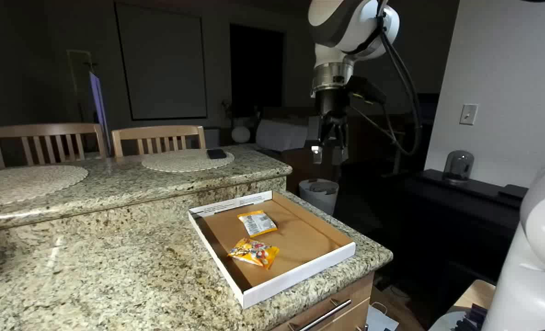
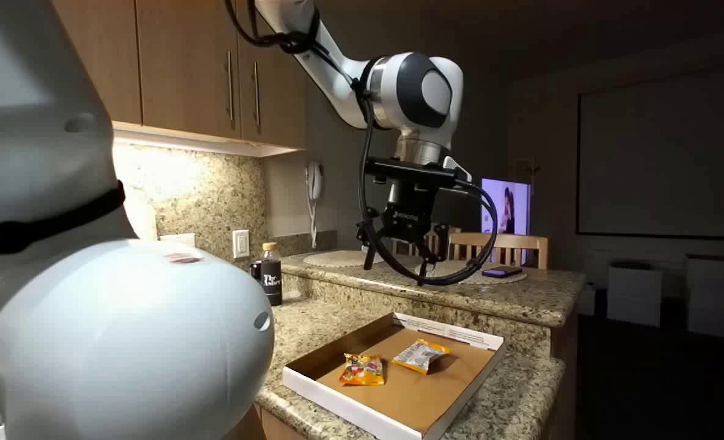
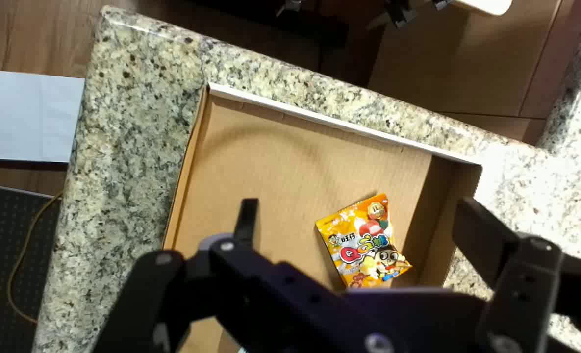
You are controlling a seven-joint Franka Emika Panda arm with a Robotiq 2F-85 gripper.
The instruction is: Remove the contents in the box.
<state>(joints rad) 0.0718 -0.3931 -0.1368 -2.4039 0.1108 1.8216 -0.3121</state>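
The claw [image 3: 356, 208], nearest the lens in the wrist view, is held spread with nothing pinched, its fingers pointed down. It is poised well above the box [image 1: 302, 232], presumably so that the low walls can be cleared before a descent is made. In the wrist view the orange packet [image 3: 361, 240] is framed between the fingertips, and so it may be meant as the first to be lifted. The white packet [image 2: 420, 355] is laid just beside it on the box's brown floor, with its pale printed back uppermost. Both lie loose and askew, so a pinch from overhead should be allowed, though either, being soft-looking, could crumple or slip if only an edge is caught. Since both are inside the box, their removal is judged to be yet undone. The box is set close to a corner of the tabletop [image 1: 129, 276], probably so that it can be entered from above without the raised ledge [image 1: 249, 162] being knocked. On the ledge, a phone [image 1: 216, 154] is rested on a mat [image 1: 175, 161], perhaps so that it is kept out of the way.
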